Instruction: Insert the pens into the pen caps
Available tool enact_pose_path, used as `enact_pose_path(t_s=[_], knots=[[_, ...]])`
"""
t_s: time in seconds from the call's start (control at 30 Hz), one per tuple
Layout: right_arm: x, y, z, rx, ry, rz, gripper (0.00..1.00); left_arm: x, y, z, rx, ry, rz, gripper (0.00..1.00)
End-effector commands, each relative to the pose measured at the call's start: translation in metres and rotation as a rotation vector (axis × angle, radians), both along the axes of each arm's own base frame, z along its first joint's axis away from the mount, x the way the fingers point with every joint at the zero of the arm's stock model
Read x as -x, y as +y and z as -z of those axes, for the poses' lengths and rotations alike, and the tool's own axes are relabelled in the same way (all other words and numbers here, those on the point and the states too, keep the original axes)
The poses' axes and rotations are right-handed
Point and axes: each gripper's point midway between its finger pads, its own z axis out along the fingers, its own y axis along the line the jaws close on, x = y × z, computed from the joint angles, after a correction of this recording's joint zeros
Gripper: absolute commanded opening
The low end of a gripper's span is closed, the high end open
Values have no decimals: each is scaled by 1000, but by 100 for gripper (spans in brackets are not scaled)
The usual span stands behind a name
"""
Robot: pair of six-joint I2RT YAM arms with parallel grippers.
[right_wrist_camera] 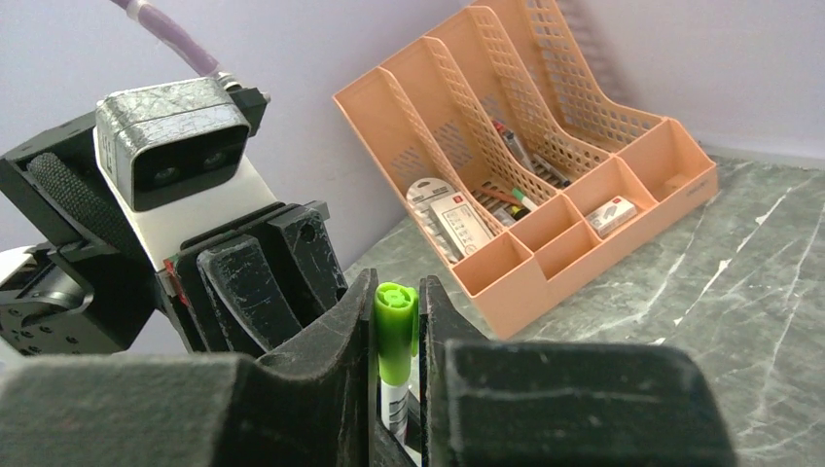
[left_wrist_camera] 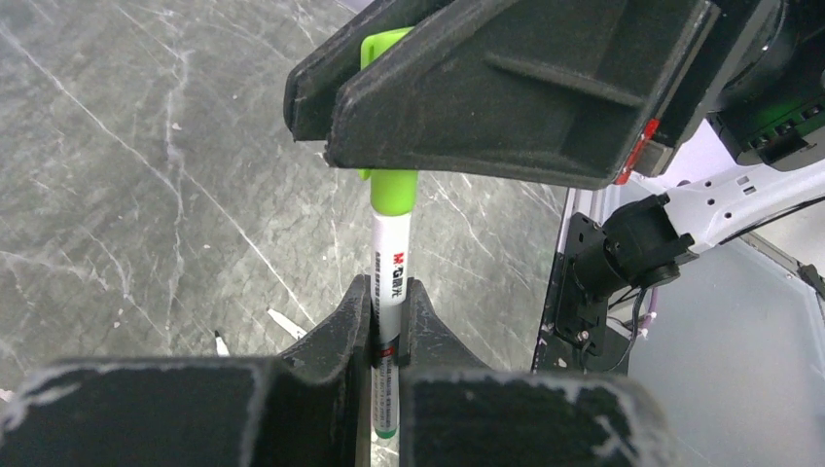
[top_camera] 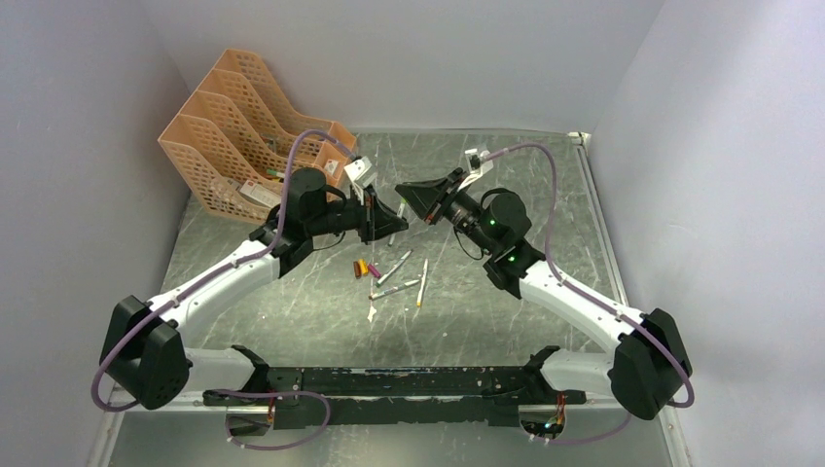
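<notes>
Robotics lab test cell: plain pale walls [top_camera: 78,117] box in a marbled grey table [top_camera: 292,321] carrying two bolted-down robot arms [top_camera: 226,275] and an orange mesh desk organiser [top_camera: 219,156] holding stationery.

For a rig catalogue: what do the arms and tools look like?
The left arm and right arm have white links and black joints, each with a purple cable. The left tool and right tool are black wedges. Green lights dot the right arm.
</notes>
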Motion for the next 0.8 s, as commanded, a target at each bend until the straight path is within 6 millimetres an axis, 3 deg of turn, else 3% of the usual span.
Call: enact_pose_path(t_s=[0.0,0.4,0.77], knots=[[53,35,85,189,169,-243,0,-24,-7,-94,177,-216,-56,7],[60,35,120,264,218,-254,0,-39,1,-133,150,-327,-119,7],[73,30,136,291,248,-268,0,-49,-1,-154,171,-362,-127,7]])
